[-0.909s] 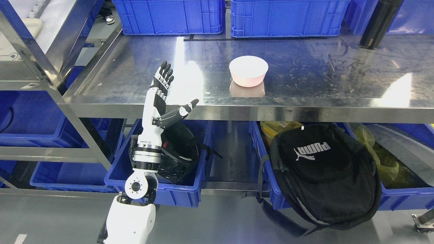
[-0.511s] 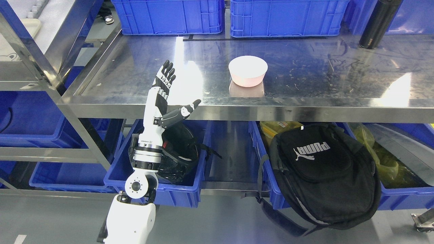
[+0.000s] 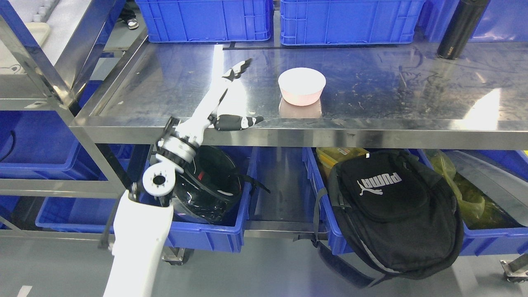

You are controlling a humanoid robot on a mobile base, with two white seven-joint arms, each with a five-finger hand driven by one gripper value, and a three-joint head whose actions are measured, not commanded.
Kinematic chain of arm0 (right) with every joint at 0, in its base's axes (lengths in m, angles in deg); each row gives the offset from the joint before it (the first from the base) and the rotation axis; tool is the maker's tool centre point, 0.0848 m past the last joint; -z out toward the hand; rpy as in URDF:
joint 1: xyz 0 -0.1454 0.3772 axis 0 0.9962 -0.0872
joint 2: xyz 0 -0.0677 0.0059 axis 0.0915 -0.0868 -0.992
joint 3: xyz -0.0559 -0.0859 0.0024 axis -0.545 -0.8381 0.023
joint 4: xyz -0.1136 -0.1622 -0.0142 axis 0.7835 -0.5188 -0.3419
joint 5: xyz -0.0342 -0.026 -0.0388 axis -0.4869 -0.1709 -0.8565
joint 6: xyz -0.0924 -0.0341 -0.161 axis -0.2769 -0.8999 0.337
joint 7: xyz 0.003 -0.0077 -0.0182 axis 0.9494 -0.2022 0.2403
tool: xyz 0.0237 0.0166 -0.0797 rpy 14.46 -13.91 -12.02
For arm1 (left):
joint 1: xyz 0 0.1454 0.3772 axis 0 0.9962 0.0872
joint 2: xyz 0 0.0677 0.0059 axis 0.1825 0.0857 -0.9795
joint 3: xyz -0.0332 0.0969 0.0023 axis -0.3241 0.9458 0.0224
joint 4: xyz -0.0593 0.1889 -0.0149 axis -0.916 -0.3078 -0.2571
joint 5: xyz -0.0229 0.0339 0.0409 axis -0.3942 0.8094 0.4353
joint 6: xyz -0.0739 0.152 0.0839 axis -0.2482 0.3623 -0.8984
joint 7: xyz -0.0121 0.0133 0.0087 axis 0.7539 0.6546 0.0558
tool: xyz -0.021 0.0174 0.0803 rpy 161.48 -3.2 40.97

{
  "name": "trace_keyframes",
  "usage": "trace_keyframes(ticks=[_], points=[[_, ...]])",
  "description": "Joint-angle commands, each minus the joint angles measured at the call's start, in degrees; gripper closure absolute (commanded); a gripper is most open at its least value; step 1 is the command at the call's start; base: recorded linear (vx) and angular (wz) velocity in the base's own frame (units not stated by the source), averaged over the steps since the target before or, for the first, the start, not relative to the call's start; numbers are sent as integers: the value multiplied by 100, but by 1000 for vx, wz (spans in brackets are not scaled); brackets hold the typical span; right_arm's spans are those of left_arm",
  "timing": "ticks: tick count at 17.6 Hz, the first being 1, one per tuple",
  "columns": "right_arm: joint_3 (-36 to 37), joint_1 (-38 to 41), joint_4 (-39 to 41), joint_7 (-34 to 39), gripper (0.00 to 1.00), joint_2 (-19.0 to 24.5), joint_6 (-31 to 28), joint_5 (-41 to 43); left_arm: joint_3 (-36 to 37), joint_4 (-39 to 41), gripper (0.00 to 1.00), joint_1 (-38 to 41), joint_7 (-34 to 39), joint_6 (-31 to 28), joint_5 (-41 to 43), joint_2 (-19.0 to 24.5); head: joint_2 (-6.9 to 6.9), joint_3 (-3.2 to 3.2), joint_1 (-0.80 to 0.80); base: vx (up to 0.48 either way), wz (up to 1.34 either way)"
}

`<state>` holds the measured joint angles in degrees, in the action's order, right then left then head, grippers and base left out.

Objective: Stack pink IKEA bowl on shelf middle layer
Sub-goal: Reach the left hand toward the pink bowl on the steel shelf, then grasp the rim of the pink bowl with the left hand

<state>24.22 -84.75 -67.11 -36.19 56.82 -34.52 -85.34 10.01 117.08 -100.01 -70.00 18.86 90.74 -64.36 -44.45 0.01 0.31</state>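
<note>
A pink bowl point(image 3: 302, 86) with a white inside stands upright on the steel shelf point(image 3: 371, 88), near its front edge at the middle. My left hand point(image 3: 243, 93) reaches over the shelf's front left part, tilted toward the bowl. Its fingers point(image 3: 237, 71) stretch out flat and the thumb point(image 3: 243, 121) lies along the shelf's front lip. The hand is open and holds nothing. A gap of bare steel separates it from the bowl on its right. My right arm does not show.
Blue crates point(image 3: 206, 18) line the back of the shelf, and a black bottle point(image 3: 462, 27) stands at the back right. Below hang blue bins, one holding a black helmet point(image 3: 210, 181) and one a black backpack point(image 3: 392, 210). A steel frame post point(image 3: 49, 78) rises at the left.
My left arm has swung to the right; the hand, upright before the shelf edge earlier, now leans over the shelf toward the bowl. The bowl has stayed put.
</note>
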Motion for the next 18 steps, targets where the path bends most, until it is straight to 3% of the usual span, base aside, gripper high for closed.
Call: trace_keyframes(ticks=[1, 2, 5, 6, 9, 16, 18], points=[[0, 132, 100, -7, 0, -100, -4, 0, 1605, -127, 6, -2005, -986, -992, 2076, 557, 0, 0, 0, 0, 0], [0, 132, 100, -7, 0, -100, -4, 0, 1862, -258, 6, -2295, -1241, -1125, 2437, 469, 0, 0, 0, 0, 0], [0, 132, 100, -7, 0, -100, -4, 0, 2040, -830, 5, -2588, -1411, -1144, 2940, -425, 0, 0, 0, 0, 0], [0, 132, 100, -7, 0, -100, -4, 0, 2066, -883, 3, -2606, -1463, -1144, 3124, -506, 0, 0, 0, 0, 0], [0, 132, 100, -7, 0, -100, -4, 0, 2216, -1050, 2, -2544, -2034, -1135, 3442, -539, 0, 0, 0, 0, 0], [0, 132, 100, -7, 0, -100, -4, 0, 2242, -1736, 29, -2571, -2087, -1056, 3443, -539, 0, 0, 0, 0, 0], [0, 132, 100, -7, 0, -100, -4, 0, 2225, -1964, 33, -2623, -2088, -1048, 3443, -539, 0, 0, 0, 0, 0]])
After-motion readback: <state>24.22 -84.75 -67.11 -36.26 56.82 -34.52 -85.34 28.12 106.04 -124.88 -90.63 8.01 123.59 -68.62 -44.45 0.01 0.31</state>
